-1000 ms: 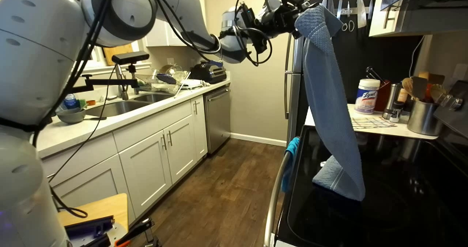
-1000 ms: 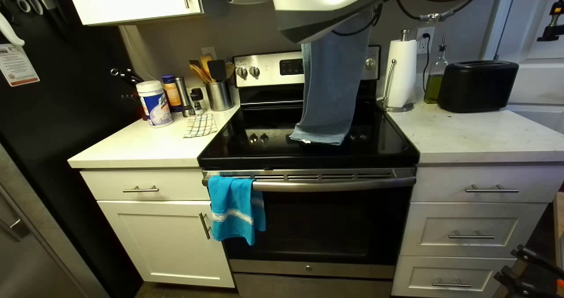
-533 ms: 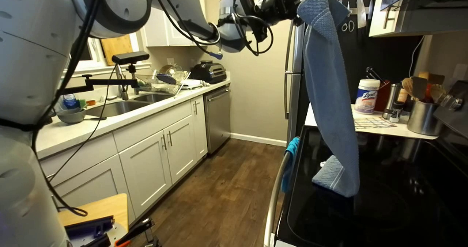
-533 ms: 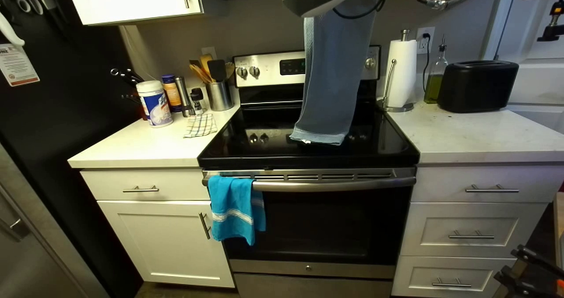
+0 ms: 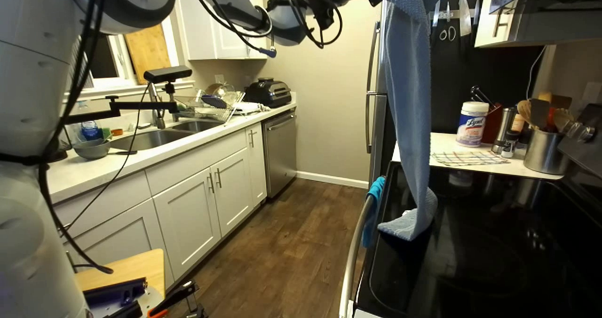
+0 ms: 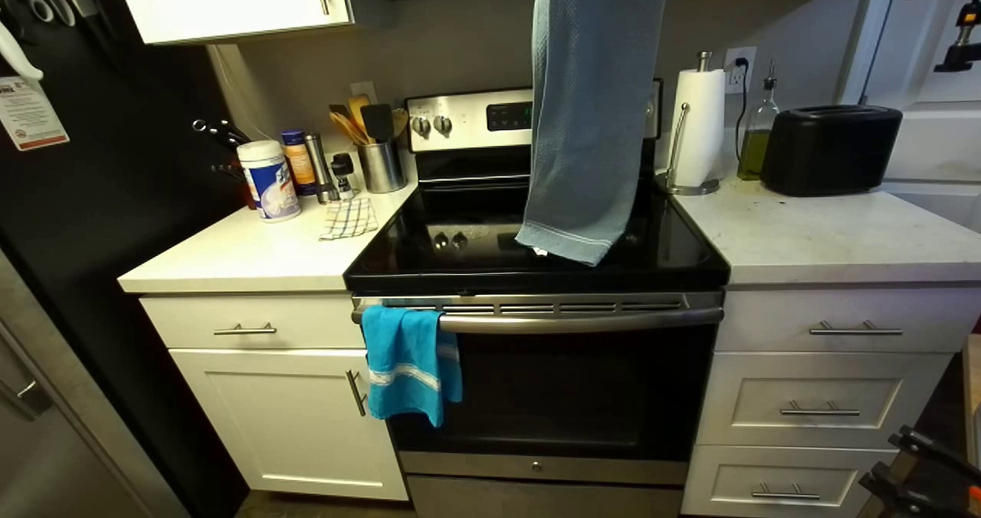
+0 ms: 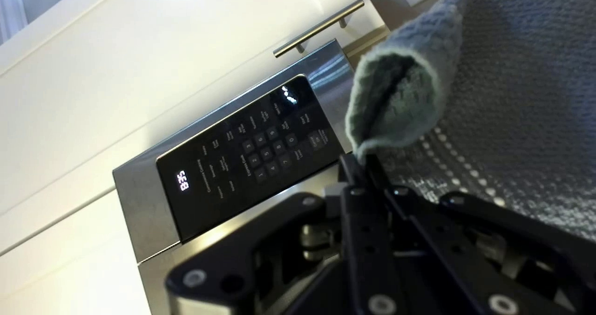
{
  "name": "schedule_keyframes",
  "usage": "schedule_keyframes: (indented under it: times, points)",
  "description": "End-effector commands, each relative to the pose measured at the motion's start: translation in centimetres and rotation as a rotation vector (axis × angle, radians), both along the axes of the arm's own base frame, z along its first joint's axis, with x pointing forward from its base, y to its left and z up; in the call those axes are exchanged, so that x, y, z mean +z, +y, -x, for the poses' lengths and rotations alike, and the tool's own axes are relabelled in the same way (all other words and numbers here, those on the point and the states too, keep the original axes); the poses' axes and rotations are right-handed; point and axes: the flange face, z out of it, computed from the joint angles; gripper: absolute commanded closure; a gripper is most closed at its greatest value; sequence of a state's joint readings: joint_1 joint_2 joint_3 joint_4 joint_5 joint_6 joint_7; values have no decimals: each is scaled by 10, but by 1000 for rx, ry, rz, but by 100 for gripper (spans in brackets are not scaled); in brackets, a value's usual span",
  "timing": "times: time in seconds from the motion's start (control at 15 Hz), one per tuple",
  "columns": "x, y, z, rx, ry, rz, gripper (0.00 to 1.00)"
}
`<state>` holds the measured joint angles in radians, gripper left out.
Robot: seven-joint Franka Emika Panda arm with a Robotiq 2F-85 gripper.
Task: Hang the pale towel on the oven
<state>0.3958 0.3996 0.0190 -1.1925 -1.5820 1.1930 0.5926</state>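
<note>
The robot arm [image 5: 33, 97] has risen since the earlier frame, lifting the top of the pale towel [image 6: 590, 119], and the towel's lower end has shifted toward the front of the oven [image 6: 552, 395]. In the wrist view the end effector [image 7: 360, 161] is closed on the cloth, its fingers [image 7: 365, 231] pinching an edge that curls into a small loop just beyond the tips. The rest of the towel hangs below the end effector in a long strip, its lower end bent forward over the dark glass top [image 5: 484, 261]. In an exterior view, a bright blue towel [image 6: 406, 349] drapes over the left end of the handle [image 6: 582, 322]; a canister of wipes [image 6: 268, 181] stands on the worktop [image 6: 214, 254] beside the oven.
</note>
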Motion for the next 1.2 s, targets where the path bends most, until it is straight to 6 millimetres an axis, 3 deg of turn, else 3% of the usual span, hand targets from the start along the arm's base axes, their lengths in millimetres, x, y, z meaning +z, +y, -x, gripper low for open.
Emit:
schedule_keyframes:
  times: [0.0, 0.67, 1.13]
  points:
    - [25, 8, 25, 37, 11, 30, 99]
    - [68, 55, 61, 126, -55, 102, 99]
    - [68, 62, 63, 168, -53, 98, 99]
